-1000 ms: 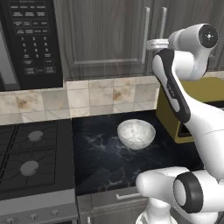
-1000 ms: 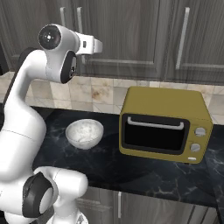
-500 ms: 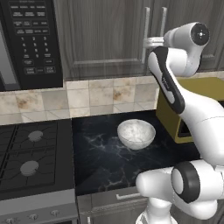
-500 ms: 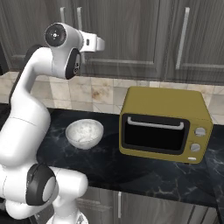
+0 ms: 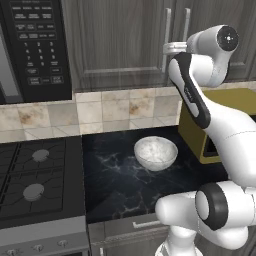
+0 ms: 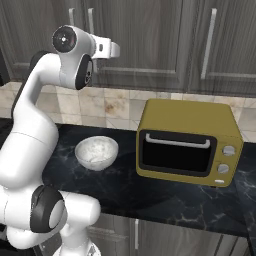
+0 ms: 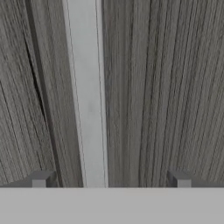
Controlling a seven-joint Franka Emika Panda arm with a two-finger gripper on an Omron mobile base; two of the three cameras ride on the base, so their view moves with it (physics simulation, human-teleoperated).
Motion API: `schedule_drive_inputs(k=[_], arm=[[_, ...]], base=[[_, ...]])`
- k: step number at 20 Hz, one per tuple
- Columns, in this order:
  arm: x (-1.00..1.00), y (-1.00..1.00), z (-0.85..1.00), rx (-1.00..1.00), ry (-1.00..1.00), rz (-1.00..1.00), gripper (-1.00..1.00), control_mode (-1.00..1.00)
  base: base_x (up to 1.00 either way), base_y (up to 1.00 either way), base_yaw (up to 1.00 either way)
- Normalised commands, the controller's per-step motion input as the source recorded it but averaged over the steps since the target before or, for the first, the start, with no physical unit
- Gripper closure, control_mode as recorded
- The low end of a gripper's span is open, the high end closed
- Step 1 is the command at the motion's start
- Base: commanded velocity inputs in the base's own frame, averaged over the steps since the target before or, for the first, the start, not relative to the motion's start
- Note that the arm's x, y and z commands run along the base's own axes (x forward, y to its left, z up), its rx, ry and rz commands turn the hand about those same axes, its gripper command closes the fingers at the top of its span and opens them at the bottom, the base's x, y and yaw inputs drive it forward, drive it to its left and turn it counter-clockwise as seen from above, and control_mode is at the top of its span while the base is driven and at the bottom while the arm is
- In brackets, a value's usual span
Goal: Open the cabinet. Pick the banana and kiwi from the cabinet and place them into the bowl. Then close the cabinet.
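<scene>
Your white arm is raised high, with its hand reaching flat toward the dark grey-brown wood-grain wall cabinet (image 5: 120,45). Both of its panelled doors are shut, so you cannot see the banana or kiwi.

In the hand view, a long silver bar handle (image 7: 87,96) runs straight up the picture between your two small dark fingers (image 7: 41,179). The fingers are spread wide, one on either side of the bar, and the gripper (image 7: 111,180) is centred a little to one side of the handle. The bar sits closer to one fingertip than the other. Neither finger touches it as far as you can tell.

From the left base view, the hand (image 5: 172,48) lies level with the pair of vertical handles where the two doors meet. From the right base view, you see the same hand (image 6: 107,49) pointing at the cabinet face just beside those handles.

The round white bowl with faint grey marbling (image 5: 155,153) stands upright on the black marbled tabletop (image 5: 120,185), well below the hand. To the bowl's right sits a mustard-yellow toaster oven (image 6: 187,142), apart from it. A black microwave (image 5: 35,47) hangs left of the cabinet, above a dark stove (image 5: 35,180).
</scene>
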Motion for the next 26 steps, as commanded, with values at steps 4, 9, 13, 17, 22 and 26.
schedule_drive_inputs(k=[4, 9, 13, 17, 22, 26], arm=[[0.13, 0.00, -0.02, 0.00, 0.00, 0.00, -1.00, -1.00], [0.00, 0.00, 0.00, 0.00, 0.00, 0.00, 1.00, -1.00], [0.00, 0.00, 0.00, 0.00, 0.00, 0.00, 1.00, -1.00], [0.00, 0.00, 0.00, 0.00, 0.00, 0.00, 1.00, -1.00], [0.00, 0.00, 0.00, 0.00, 0.00, 0.00, 1.00, -1.00], [0.00, 0.00, 0.00, 0.00, 0.00, 0.00, 1.00, -1.00]], base=[[0.00, 0.00, 0.00], [0.00, 0.00, 0.00], [0.00, 0.00, 0.00], [0.00, 0.00, 0.00], [0.00, 0.00, 0.00], [0.00, 0.00, 0.00]])
